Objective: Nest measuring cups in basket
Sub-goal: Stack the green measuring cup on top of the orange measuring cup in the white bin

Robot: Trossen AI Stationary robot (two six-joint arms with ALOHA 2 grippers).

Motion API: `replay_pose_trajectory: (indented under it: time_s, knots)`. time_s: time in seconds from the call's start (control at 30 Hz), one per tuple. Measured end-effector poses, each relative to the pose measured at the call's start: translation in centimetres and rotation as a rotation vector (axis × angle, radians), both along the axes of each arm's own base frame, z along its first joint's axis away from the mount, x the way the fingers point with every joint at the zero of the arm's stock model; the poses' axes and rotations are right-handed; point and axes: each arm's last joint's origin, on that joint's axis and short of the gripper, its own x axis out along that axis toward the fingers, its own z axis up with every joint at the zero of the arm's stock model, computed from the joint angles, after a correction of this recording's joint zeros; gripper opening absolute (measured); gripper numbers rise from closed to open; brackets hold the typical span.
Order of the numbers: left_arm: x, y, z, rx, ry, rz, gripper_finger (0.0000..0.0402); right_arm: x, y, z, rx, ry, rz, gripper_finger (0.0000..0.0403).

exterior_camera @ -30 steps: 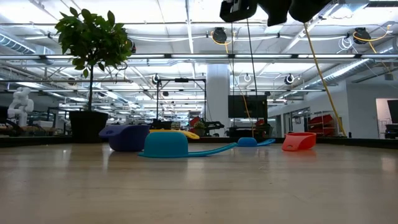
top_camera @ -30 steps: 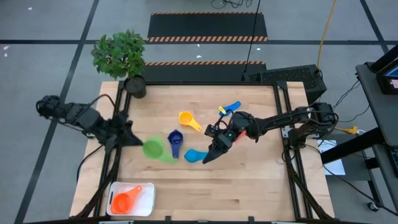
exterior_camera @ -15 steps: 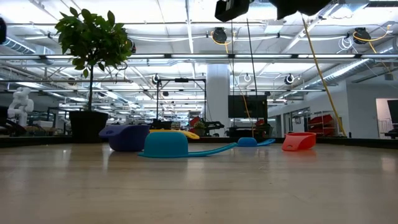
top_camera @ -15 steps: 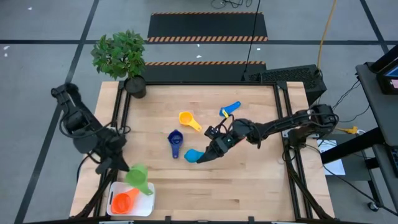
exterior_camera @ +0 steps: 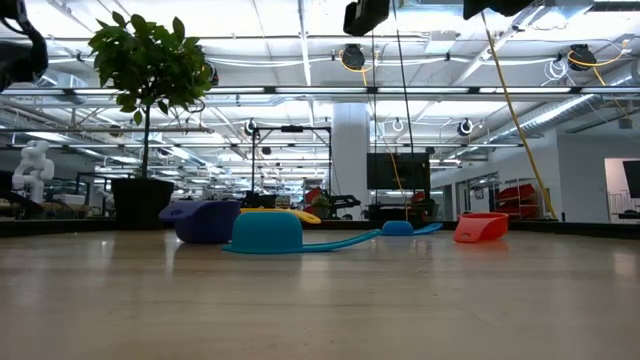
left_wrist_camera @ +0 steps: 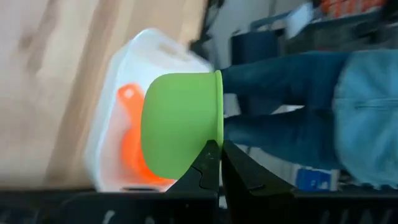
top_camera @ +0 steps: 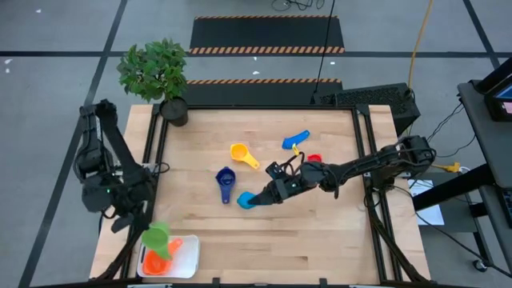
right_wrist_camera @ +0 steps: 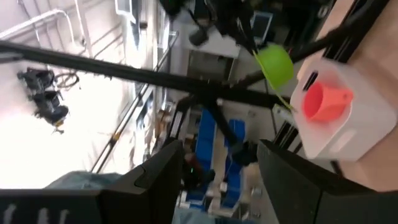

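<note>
Now, operator, you are looking at this:

Left tool [left_wrist_camera: 214, 163]: you are seeing its fingers pinched together on the green cup [top_camera: 156, 238], gripping at the rim, as the left wrist view shows it; the tool is hanging over the near left corner of the surface [top_camera: 320, 232].

Green cup: it is hanging in the left tool just above the basket [top_camera: 189, 258], with its rounded bowl showing to the wrist camera.

Basket: it is sitting directly under the left tool, white, at the surface's near left corner.

Orange cup [top_camera: 158, 260]: it is lying inside the basket, right below the green cup.

Right tool [top_camera: 264, 199]: you are seeing its fingers standing apart and gripping nothing; it is reaching high above the middle of the surface.

Light blue cup [top_camera: 250, 199]: it is lying well below the right tool's tip; the fingers are not touching it.

Dark blue cup [top_camera: 226, 180]: it is resting just beyond the light blue cup, away from the right tool.

Yellow cup [top_camera: 241, 153]: it is lying farther back from the right tool.

Blue scoop [top_camera: 295, 141]: it is lying behind the right arm.

Red cup [top_camera: 314, 158]: it is peeking out beside the right arm.

Plant pot [top_camera: 173, 111]: it is standing at the far left corner, well apart from both tools.
</note>
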Motion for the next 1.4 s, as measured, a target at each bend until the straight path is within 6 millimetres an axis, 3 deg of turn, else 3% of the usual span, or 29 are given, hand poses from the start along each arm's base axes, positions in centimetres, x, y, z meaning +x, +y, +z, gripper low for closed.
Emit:
replay_pose_trajectory:
  time_s: [0.47,0.83,1.4]
  knots:
    - [-0.7,-3.4,-2.0,0.087,0.185,0.061,0.0001,-0.1,1.0,-0.2,-0.025,0.016,-0.156,0.0201]
    - [-0.9,-5.1,-3.7,0.190,0.262,0.127,0.0001,-0.2,1.1,-0.2,-0.018,0.016,-0.156,0.0201]
    - [0.5,-7.0,-4.9,0.284,0.067,0.185,0.0001,-0.2,1.2,-0.2,0.000,0.017,-0.124,0.0201]
